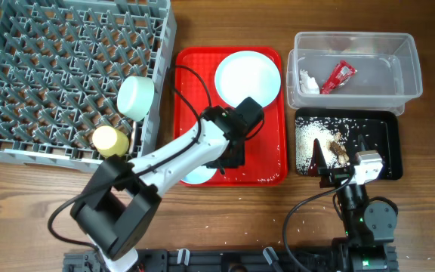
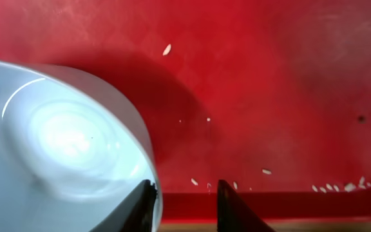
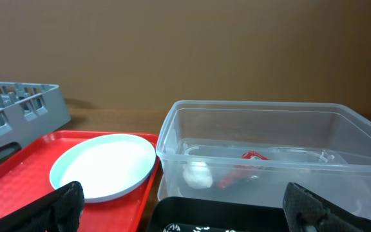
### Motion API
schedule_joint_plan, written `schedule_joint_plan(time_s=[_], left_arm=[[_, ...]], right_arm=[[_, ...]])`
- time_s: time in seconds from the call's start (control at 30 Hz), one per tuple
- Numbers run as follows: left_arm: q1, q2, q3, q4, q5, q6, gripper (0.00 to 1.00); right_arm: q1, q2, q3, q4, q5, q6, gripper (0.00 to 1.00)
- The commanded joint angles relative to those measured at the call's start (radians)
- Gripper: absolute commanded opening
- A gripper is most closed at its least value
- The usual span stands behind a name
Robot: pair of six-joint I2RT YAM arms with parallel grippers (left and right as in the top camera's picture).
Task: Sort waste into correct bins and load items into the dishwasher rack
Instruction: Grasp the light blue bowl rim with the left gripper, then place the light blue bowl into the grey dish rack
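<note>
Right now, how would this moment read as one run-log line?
left gripper: closing on rim of bowl on red tray | right gripper: open over black tray | rack: second bowl, yellow cup

rack (image 1: 51, 68): grey lattice
serving tray (image 1: 195, 83): red
plate (image 1: 248, 74): pale blue
cup (image 1: 109, 139): yellow
wrapper (image 1: 338, 75): shiny red
shallow tray (image 1: 393, 151): black, speckled with white rice (image 1: 306, 140)

Overhead straight down; left wrist close over red tray (image 2: 288, 77) (also in low, level right-wrist view).

The left arm (image 1: 174, 156) has white shells, black joints, black cables.
</note>
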Motion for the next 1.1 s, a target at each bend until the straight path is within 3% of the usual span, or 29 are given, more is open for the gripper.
schedule_joint_plan(time_s=[0.0,0.07,0.13,0.17,0.3,0.43,0.53,0.63,0.8,0.9,0.97,1.07], left_arm=[[0.001,0.041,-0.008,0.006,0.006,-0.018,0.21],[0.0,0.043,-0.008,0.018,-0.03,-0.018,0.15],[0.003,0.043,-0.007,0.02,-0.053,-0.01,0.18],[0.021,0.028,0.062,-0.069,-0.039,0.02,0.45],[0.072,-0.053,0.162,-0.25,-0.138,0.011,0.63],[0.182,-0.068,0.113,-0.286,-0.127,0.012,0.5],[0.25,-0.068,-0.02,-0.208,-0.106,0.012,0.47],[0.299,-0.068,-0.137,-0.078,0.057,0.076,0.38],[0.308,-0.071,-0.166,-0.037,0.083,0.091,0.23],[0.311,-0.076,-0.166,-0.038,0.082,0.092,0.33],[0.312,-0.088,-0.166,-0.014,0.082,0.091,0.22],[0.311,-0.089,-0.166,0.0,0.082,0.092,0.13]], right_arm=[[-0.004,-0.009,-0.003,0.003,-0.009,0.006,1.0],[-0.004,-0.009,-0.003,0.003,-0.009,0.005,1.0],[-0.004,-0.009,-0.003,0.003,-0.009,0.006,1.0],[-0.004,-0.009,-0.003,0.003,-0.009,0.005,1.0],[-0.004,-0.009,-0.003,0.003,-0.009,0.006,1.0],[-0.004,-0.009,-0.003,0.003,-0.009,0.005,1.0],[-0.004,-0.009,-0.003,0.003,-0.009,0.006,1.0],[-0.004,-0.009,-0.003,0.003,-0.009,0.005,1.0],[-0.004,-0.009,-0.003,0.003,-0.009,0.006,1.0],[-0.004,-0.009,-0.003,0.003,-0.009,0.005,1.0],[-0.004,-0.009,-0.003,0.003,-0.009,0.006,1.0],[-0.004,-0.009,-0.003,0.003,-0.009,0.005,1.0]])
